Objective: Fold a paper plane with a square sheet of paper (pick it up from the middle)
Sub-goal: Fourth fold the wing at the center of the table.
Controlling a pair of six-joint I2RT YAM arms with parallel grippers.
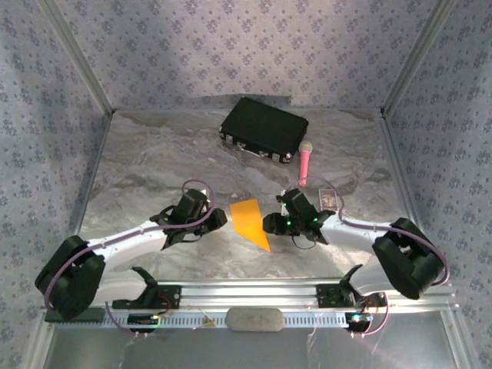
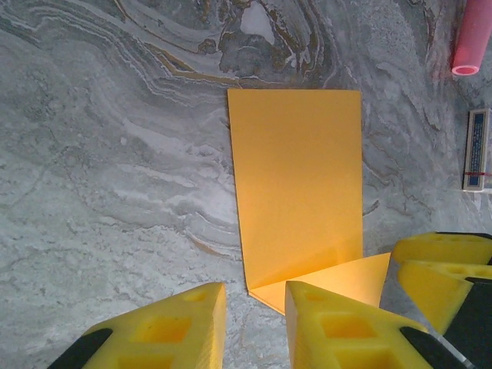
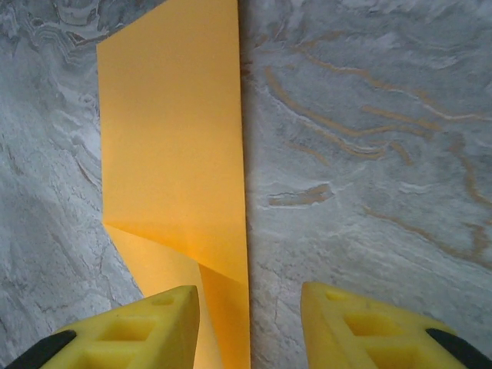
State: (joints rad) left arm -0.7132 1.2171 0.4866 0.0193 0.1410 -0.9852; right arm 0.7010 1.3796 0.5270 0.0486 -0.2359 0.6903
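The square sheet of paper [image 1: 250,223] is orange-yellow and lies flat on the marbled table between my two grippers. It is folded into a long wedge, with one corner flap turned over at its near end [image 2: 296,184] [image 3: 173,154]. My left gripper [image 1: 219,223] [image 2: 254,327] is low at the paper's left side. It is narrowly open, and the table and the folded corner show in its gap. My right gripper [image 1: 269,224] [image 3: 250,330] is open on the right, with the paper's straight edge lying between its fingers [image 3: 123,330], ungripped. Both right fingers show in the left wrist view.
A black case [image 1: 264,129] stands at the back of the table, with a pink microphone [image 1: 305,161] [image 2: 470,42] beside it. A small printed card [image 1: 327,198] [image 2: 477,150] lies right of the paper. A grey oblong pad [image 1: 255,319] sits on the front rail. Patterned walls close in three sides.
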